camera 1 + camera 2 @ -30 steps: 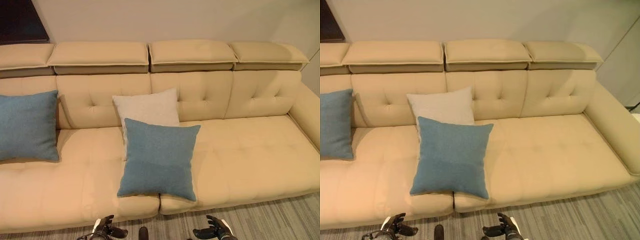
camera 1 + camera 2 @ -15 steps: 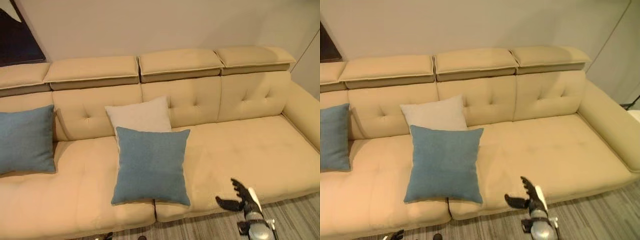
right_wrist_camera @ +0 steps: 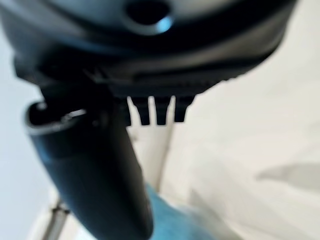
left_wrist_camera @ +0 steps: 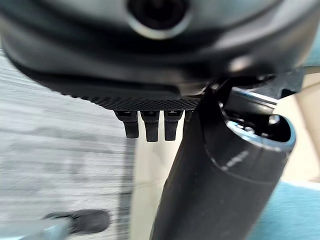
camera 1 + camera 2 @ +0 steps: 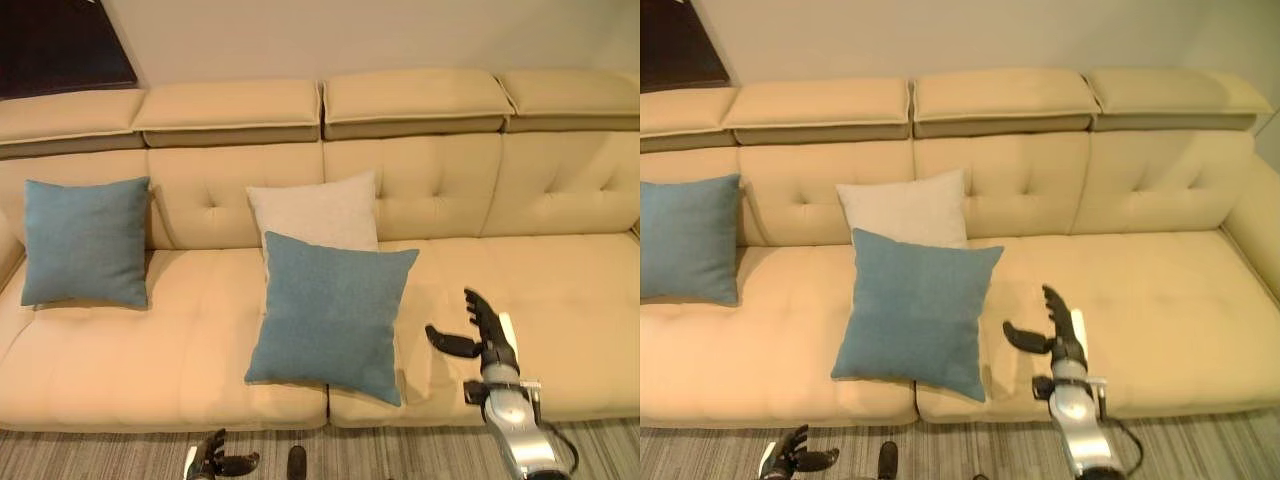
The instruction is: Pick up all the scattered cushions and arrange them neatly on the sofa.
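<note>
1. Cushions first: a big blue cushion (image 5: 332, 315) lies propped at a slant in the middle of the sofa (image 5: 560, 290), its lower edge near the front of the seat and over the seam between two seat sections.
2. Right behind it, a cream cushion (image 5: 315, 210) stands upright against the backrest, its lower part hidden by the blue one.
3. A second blue cushion (image 5: 87, 241) leans upright against the backrest at the left end of the sofa, well apart from the other two.
4. My right hand (image 5: 486, 330) is raised over the seat, just to the right of the big blue cushion's lower right corner and not touching it.
5. Its fingers point up, straight and spread, with the thumb (image 5: 450, 342) sticking out toward the cushion; it is released and grasps nothing.
6. My left hand (image 5: 216, 461) hangs low over the striped grey floor (image 5: 100, 458) in front of the sofa, below the left seat section.
7. That hand's fingers look relaxed and it carries nothing.
8. A dark panel (image 5: 60, 45) sits on the wall above the sofa's left end.
</note>
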Controlling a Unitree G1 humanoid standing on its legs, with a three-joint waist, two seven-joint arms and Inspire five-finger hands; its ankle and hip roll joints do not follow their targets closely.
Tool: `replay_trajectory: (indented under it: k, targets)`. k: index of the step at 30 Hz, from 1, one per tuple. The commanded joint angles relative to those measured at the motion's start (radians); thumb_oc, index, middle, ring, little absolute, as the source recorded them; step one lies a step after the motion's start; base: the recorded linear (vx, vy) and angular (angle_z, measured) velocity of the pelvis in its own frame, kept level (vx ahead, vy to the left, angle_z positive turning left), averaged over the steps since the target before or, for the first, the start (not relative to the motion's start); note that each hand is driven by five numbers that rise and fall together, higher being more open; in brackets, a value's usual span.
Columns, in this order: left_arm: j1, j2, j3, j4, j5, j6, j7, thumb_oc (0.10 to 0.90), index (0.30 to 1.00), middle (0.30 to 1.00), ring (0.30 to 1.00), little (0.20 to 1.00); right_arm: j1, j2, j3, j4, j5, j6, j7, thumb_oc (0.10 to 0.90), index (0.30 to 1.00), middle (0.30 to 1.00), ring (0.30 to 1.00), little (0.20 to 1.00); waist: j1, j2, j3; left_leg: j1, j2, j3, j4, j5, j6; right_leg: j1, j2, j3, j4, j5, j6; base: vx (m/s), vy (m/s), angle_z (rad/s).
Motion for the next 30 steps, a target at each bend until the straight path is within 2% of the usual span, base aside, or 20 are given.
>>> replay_trajectory:
  k: [1,4,7,8,10,11,12,15,17,20,22,25,26,27,28,29,30]
  targets:
    - [-0.109,0.046,-0.034,0.044,0.02,-0.062,0.022,0.8,0.9,0.9,0.9,0.9,-0.188,-0.045,0.008,-0.066,-0.058,-0.09,-0.043,0.8,0.9,0.9,0.9,0.9,0.046,-0.027,0.024,0.016,-0.023,-0.05,0.003,-0.103,-0.037,-0.009,-0.024,0.051,0.005,-0.017,0.045,-0.06,0.009,-0.09]
    - [-0.117,0.012,-0.09,0.128,0.044,-0.05,0.015,0.8,0.9,0.9,0.9,0.9,-0.315,-0.033,0.077,-0.014,-0.063,-0.072,-0.055,0.8,0.9,0.9,0.9,0.9,0.067,-0.029,0.049,-0.013,-0.021,-0.05,0.003,-0.092,-0.043,-0.035,-0.019,0.053,0.005,-0.013,0.042,-0.03,0.005,-0.06]
    - [-0.122,-0.001,-0.107,0.173,0.06,-0.044,0.015,0.8,0.9,0.9,0.9,0.9,-0.36,-0.023,0.107,0.025,-0.063,-0.066,-0.064,0.8,0.9,0.9,0.9,0.9,0.072,-0.03,0.057,-0.024,-0.02,-0.053,0.003,-0.088,-0.044,-0.045,-0.017,0.053,0.005,-0.011,0.04,-0.01,0.004,-0.01]
    - [-0.118,-0.008,-0.121,0.208,0.076,-0.036,0.018,0.8,0.9,0.9,0.9,0.9,-0.405,-0.009,0.135,0.074,-0.073,-0.044,-0.069,0.8,0.9,0.9,0.9,0.9,0.082,-0.033,0.068,-0.036,-0.019,-0.055,0.003,-0.083,-0.046,-0.054,-0.015,0.052,0.005,-0.009,0.039,-0.01,0.003,0.04]
    - [-0.117,-0.011,-0.127,0.219,0.081,-0.034,0.021,0.8,0.9,0.9,0.9,0.9,-0.425,0.0,0.139,0.108,-0.082,-0.031,-0.086,0.8,0.9,0.9,0.9,0.9,0.086,-0.033,0.072,-0.042,-0.019,-0.057,0.003,-0.081,-0.047,-0.059,-0.014,0.05,0.005,-0.008,0.039,-0.01,0.001,0.03]
    - [-0.121,-0.014,-0.131,0.239,0.072,-0.031,0.033,0.8,0.9,0.9,0.9,0.9,-0.465,0.036,0.12,0.16,-0.077,-0.009,-0.144,0.8,0.9,0.9,0.9,0.9,0.094,-0.032,0.08,-0.055,-0.021,-0.062,0.003,-0.077,-0.048,-0.068,-0.012,0.048,0.005,-0.006,0.037,-0.02,0.002,0.09]
    - [-0.122,-0.014,-0.131,0.239,0.072,-0.031,0.033,0.8,0.9,0.9,0.9,0.9,-0.467,0.036,0.12,0.161,-0.077,-0.009,-0.144,0.8,0.9,0.9,0.9,0.9,0.094,-0.033,0.08,-0.056,-0.021,-0.062,0.003,-0.077,-0.048,-0.069,-0.012,0.048,0.005,-0.006,0.037,-0.01,0.006,0.12]
    - [-0.136,-0.019,-0.135,0.255,0.053,-0.024,0.065,0.8,0.9,0.9,0.9,0.9,-0.509,0.101,0.083,0.24,-0.049,0.012,-0.241,0.8,0.9,0.9,0.9,0.9,0.103,-0.031,0.091,-0.069,-0.019,-0.065,0.003,-0.073,-0.049,-0.08,-0.009,0.047,0.005,-0.004,0.034,0.0,0.004,0.06]
    - [-0.14,-0.019,-0.134,0.258,0.044,-0.025,0.078,0.8,0.9,0.9,0.9,0.9,-0.523,0.119,0.095,0.286,-0.028,0.022,-0.237,0.8,0.9,0.9,0.9,0.9,0.111,-0.03,0.1,-0.076,-0.019,-0.07,0.003,-0.07,-0.05,-0.086,-0.007,0.046,0.005,-0.003,0.033,0.0,0.0,0.0]
    - [-0.144,-0.014,-0.131,0.259,0.034,-0.026,0.085,0.8,0.9,0.9,0.9,0.9,-0.537,0.126,0.143,0.343,0.007,0.028,-0.183,0.8,0.9,0.9,0.9,0.9,0.119,-0.031,0.108,-0.09,-0.018,-0.078,0.003,-0.064,-0.05,-0.098,-0.005,0.042,0.005,-0.001,0.031,-0.01,-0.008,0.04]
    - [-0.153,-0.006,-0.137,0.255,0.029,-0.029,0.076,0.8,0.9,0.9,0.9,0.9,-0.551,0.124,0.213,0.379,0.084,0.009,-0.06,0.8,0.9,0.9,0.9,0.9,0.13,-0.033,0.115,-0.102,-0.017,-0.086,0.003,-0.058,-0.053,-0.109,-0.004,0.04,0.005,0.001,0.03,-0.01,-0.011,0.02]
    - [-0.156,0.003,-0.15,0.258,0.03,-0.031,0.057,0.8,0.9,0.9,0.9,0.9,-0.587,0.129,0.27,0.443,0.165,-0.011,0.032,0.8,0.9,0.9,0.9,0.9,0.141,-0.032,0.12,-0.111,-0.017,-0.092,0.003,-0.052,-0.057,-0.116,-0.001,0.037,0.005,-0.001,0.029,0.0,0.0,0.0]
    - [-0.156,0.003,-0.15,0.258,0.03,-0.031,0.057,0.8,0.9,0.9,0.9,0.9,-0.588,0.129,0.27,0.444,0.166,-0.012,0.032,0.8,0.9,0.9,0.9,0.9,0.141,-0.032,0.12,-0.111,-0.017,-0.092,0.003,-0.052,-0.057,-0.116,-0.001,0.037,0.005,-0.001,0.029,0.0,-0.011,0.05]
    - [-0.167,0.01,-0.159,0.257,0.021,-0.036,0.042,0.8,0.9,0.9,0.9,0.9,-0.631,0.122,0.345,0.471,0.179,-0.01,0.108,0.8,0.9,0.9,0.9,0.9,0.148,-0.033,0.126,-0.122,-0.015,-0.092,0.003,-0.046,-0.063,-0.124,0.001,0.035,0.005,0.0,0.027,-0.02,-0.023,0.04]
    - [-0.181,0.02,-0.173,0.248,0.015,-0.04,0.021,0.8,0.9,0.9,0.9,0.9,-0.684,0.111,0.432,0.533,0.141,0.021,0.19,0.8,0.9,0.9,0.9,0.9,0.157,-0.037,0.131,-0.133,-0.013,-0.094,0.003,-0.04,-0.069,-0.134,0.005,0.031,0.005,0.002,0.027,0.0,0.0,0.0]
    - [-0.186,0.023,-0.179,0.248,0.013,-0.041,0.013,0.8,0.9,0.9,0.9,0.9,-0.704,0.11,0.461,0.566,0.121,0.031,0.214,0.563,0.545,0.545,0.545,0.545,0.159,-0.039,0.131,-0.137,-0.012,-0.095,0.003,-0.038,-0.071,-0.136,0.006,0.029,0.005,0.001,0.027,-0.02,-0.031,-0.05]
    - [-0.197,0.026,-0.184,0.25,0.013,-0.037,0.001,0.8,0.9,0.9,0.9,0.9,-0.721,0.116,0.507,0.598,0.085,0.047,0.263,0.4,0.3,0.3,0.3,0.3,0.164,-0.042,0.134,-0.135,-0.01,-0.094,0.003,-0.039,-0.074,-0.133,0.008,0.026,0.005,-0.003,0.027,0.0,0.0,0.0]
